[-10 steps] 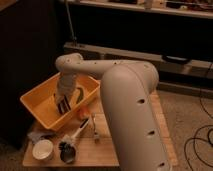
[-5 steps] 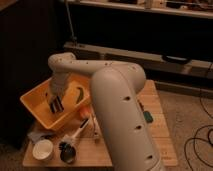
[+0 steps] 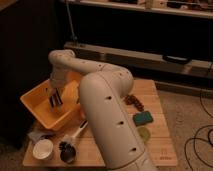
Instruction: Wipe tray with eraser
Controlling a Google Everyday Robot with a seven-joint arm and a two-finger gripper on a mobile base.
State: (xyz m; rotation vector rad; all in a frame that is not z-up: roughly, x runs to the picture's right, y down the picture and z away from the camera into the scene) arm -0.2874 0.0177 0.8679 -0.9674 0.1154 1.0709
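One gripper (image 3: 54, 96) is inside the tray (image 3: 36, 111), near the left edge of the bench (image 3: 160, 140), and its fingers are closed above the tray floor. To wipe well, I think it must press lightly and make long strokes.

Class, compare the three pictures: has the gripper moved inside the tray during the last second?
Yes. Against the unmoved tray, the gripper has shifted toward the picture's left, nearer the tray's left corner.
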